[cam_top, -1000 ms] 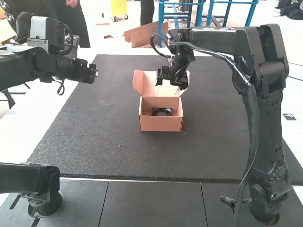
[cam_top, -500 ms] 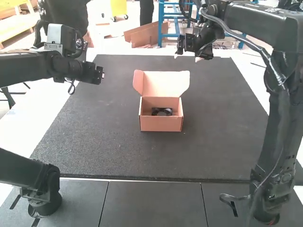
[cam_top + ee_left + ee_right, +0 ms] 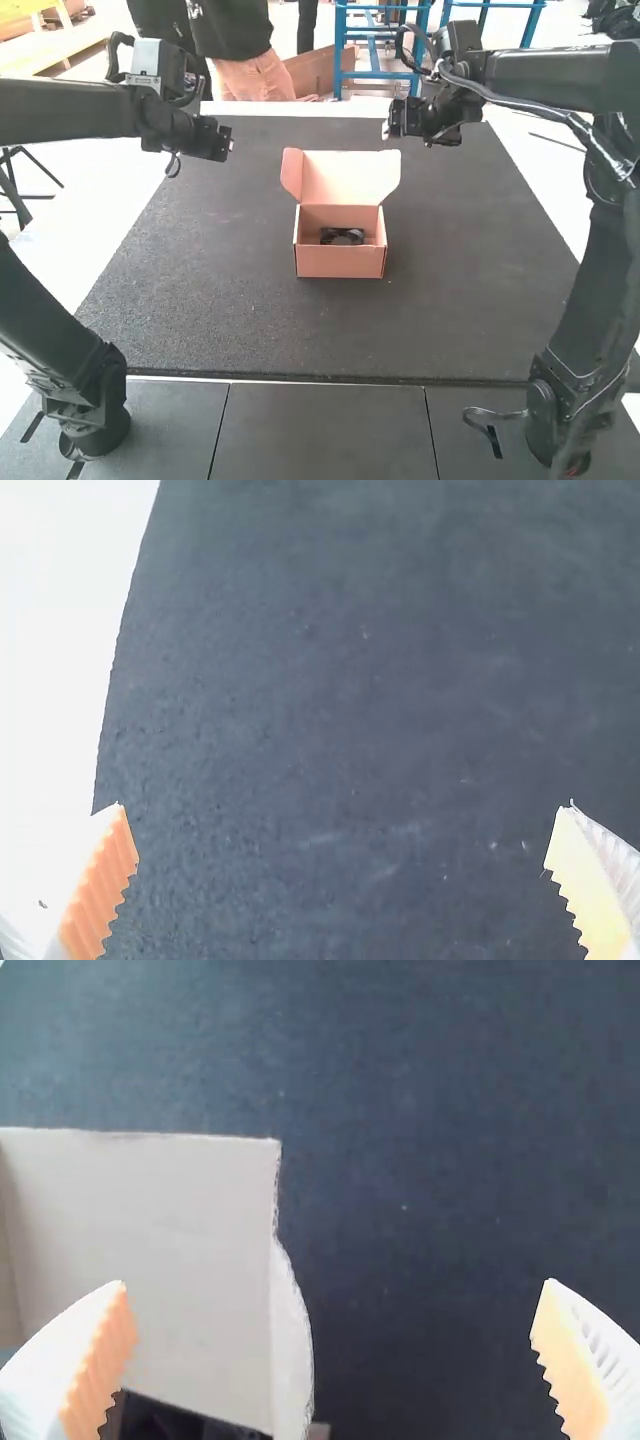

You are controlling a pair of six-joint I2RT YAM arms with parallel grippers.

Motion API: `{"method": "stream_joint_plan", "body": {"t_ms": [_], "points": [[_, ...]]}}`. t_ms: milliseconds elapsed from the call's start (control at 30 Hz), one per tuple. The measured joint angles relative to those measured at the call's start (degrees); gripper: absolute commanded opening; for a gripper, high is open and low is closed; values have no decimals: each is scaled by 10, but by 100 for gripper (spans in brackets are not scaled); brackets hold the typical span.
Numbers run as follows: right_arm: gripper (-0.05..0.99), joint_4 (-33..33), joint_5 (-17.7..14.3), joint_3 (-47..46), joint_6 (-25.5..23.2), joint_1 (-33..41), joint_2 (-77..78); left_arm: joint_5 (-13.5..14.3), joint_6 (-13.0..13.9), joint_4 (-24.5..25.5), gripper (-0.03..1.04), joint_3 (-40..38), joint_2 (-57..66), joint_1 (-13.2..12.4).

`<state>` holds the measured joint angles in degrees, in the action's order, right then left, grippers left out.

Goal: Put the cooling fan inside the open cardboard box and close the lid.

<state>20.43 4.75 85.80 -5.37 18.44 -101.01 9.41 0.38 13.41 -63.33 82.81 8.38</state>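
A small cardboard box (image 3: 340,240) stands open in the middle of the black mat, its lid (image 3: 343,177) upright at the back. The black cooling fan (image 3: 341,237) lies inside it. My right gripper (image 3: 397,118) hangs open in the air behind and to the right of the lid; in the right wrist view the pale lid (image 3: 150,1290) lies below its spread orange-padded fingers (image 3: 95,1360). My left gripper (image 3: 226,141) hovers open behind and to the left of the box, with bare mat between its fingertips (image 3: 100,880).
The black mat (image 3: 200,290) covers most of the table, with pale table surface around it. Flattened cardboard (image 3: 315,68) lies beyond the mat's far edge, next to a person's legs.
My right gripper has risen from the box lid and pulled back to the right. My left gripper has moved down and toward the middle.
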Motion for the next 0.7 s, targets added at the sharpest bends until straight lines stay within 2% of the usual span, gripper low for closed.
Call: {"method": "stream_joint_plan", "body": {"t_ms": [167, 333, 500, 700], "points": [[90, -10, 13, 3, -1, -13, -2, 5, -4, -4, 97, -35, 50, 19], [90, 26, 36, 40, -2, -13, -23, 6, -9, -7, 97, -80, 103, 33], [90, 58, 61, 78, -2, -14, -50, 7, -17, -6, 97, -123, 148, 34], [90, 130, 101, 124, -9, -15, -88, 7, -22, 1, 97, -150, 181, 34]]}}
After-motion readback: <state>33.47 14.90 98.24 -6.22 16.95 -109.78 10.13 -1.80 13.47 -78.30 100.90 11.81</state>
